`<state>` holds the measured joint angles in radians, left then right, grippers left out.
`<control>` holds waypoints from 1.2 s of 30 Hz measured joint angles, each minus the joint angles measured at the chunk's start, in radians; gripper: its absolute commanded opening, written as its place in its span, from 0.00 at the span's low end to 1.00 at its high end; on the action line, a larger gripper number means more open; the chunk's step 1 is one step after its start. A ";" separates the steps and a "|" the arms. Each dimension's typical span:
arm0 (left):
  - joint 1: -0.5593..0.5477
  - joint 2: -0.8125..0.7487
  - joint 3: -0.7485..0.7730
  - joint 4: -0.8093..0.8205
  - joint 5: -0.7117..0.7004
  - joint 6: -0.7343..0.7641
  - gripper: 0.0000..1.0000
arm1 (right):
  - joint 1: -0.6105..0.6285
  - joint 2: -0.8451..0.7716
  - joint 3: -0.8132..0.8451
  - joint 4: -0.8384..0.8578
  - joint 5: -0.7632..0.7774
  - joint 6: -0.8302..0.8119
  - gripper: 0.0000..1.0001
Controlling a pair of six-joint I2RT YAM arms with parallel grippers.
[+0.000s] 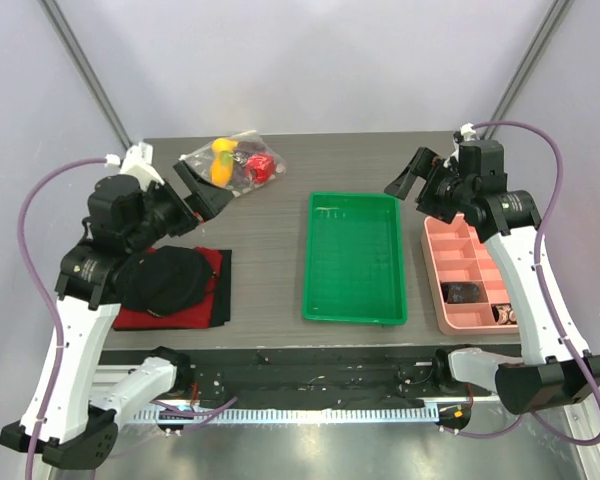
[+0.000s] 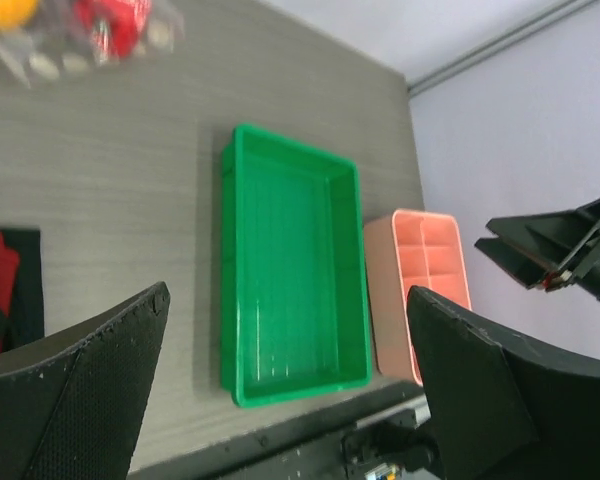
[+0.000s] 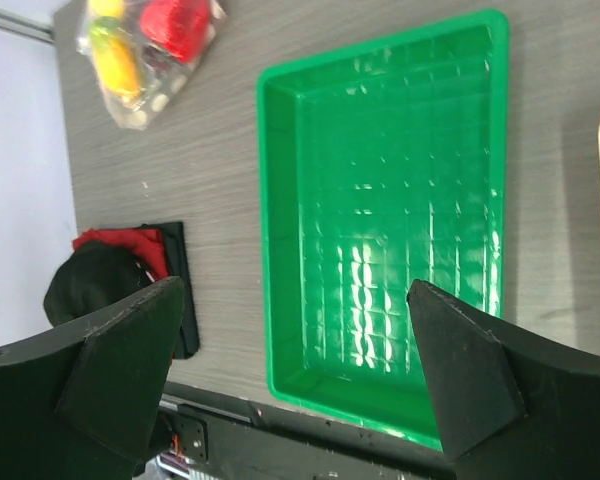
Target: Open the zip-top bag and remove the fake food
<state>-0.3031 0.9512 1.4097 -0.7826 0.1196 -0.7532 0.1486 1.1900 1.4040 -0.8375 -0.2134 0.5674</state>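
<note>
— Grey wood-grain tabletop, pale walls behind. How are the tools?

— My left tool is spread wide, nothing between its matte black wedge fingers. The right tool gapes the same.

— The zip-top bag?

— I see the zip-top bag at the far left, near the left tool. It is crinkly clear plastic with white dots, and the glossy yellow and red fake food is inside. Mid-table lies a ribbed green tray, right of it a pink divided box.
</note>
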 measured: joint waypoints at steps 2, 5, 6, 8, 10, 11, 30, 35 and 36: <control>0.000 0.000 -0.054 -0.008 0.011 -0.036 1.00 | 0.000 0.023 0.009 -0.036 0.005 0.001 1.00; 0.003 0.050 -0.116 -0.008 0.007 -0.080 1.00 | 0.000 0.083 0.057 -0.098 0.014 -0.023 1.00; 0.013 0.071 -0.121 -0.006 0.005 -0.090 0.98 | 0.000 0.097 0.064 -0.108 0.018 -0.034 1.00; 0.048 0.152 -0.122 0.023 0.019 -0.122 0.97 | 0.001 0.114 0.066 -0.136 0.021 -0.054 1.00; 0.108 0.246 -0.121 0.090 0.037 -0.164 0.95 | 0.002 0.117 0.056 -0.145 0.029 -0.068 1.00; 0.138 0.298 -0.116 0.128 0.043 -0.192 0.92 | 0.003 0.116 0.053 -0.153 0.035 -0.071 1.00; 0.453 1.140 0.256 0.801 0.147 -0.392 0.74 | -0.009 0.133 0.164 -0.276 0.206 -0.171 1.00; 0.486 1.260 0.373 0.758 0.131 -0.378 0.73 | -0.074 0.190 0.223 -0.242 0.162 -0.174 1.00; 0.487 1.285 0.394 0.755 0.131 -0.380 0.72 | -0.083 0.204 0.230 -0.232 0.153 -0.173 1.00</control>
<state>0.1837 2.2364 1.8042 -0.0280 0.2504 -1.1336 0.0654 1.3937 1.6337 -1.0691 -0.0601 0.3943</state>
